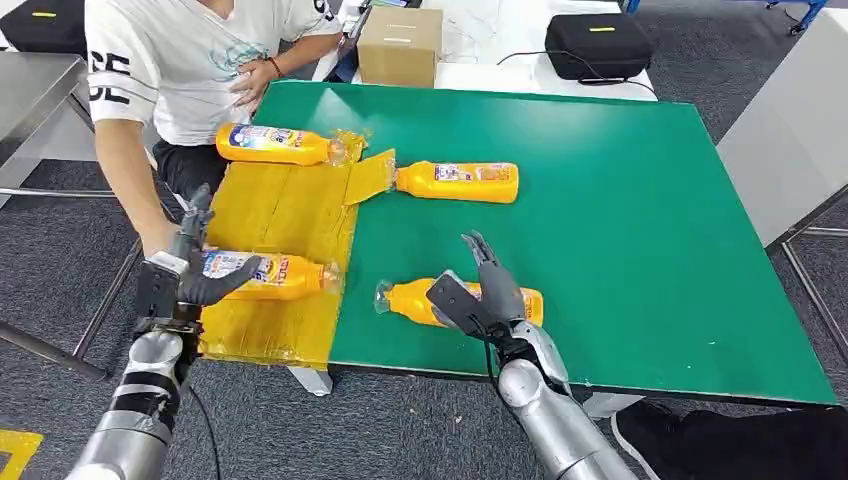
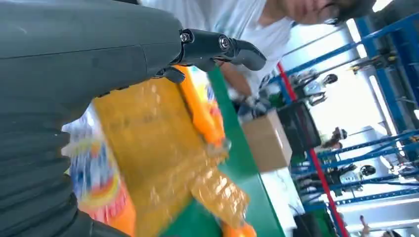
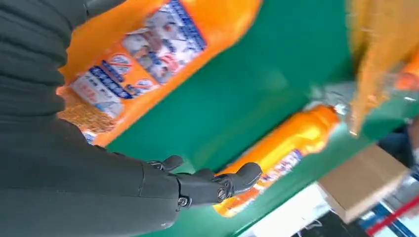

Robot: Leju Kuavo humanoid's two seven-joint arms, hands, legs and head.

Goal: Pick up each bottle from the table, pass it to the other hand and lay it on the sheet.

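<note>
Progress: two orange bottles lie on the yellow sheet, the far sheet bottle and the near sheet bottle. The left robot hand hovers open above the near one, holding nothing. Two are left on the green desk: far desk bottle and near desk bottle. The right robot hand hovers spread above the near one, holding nothing.
</note>
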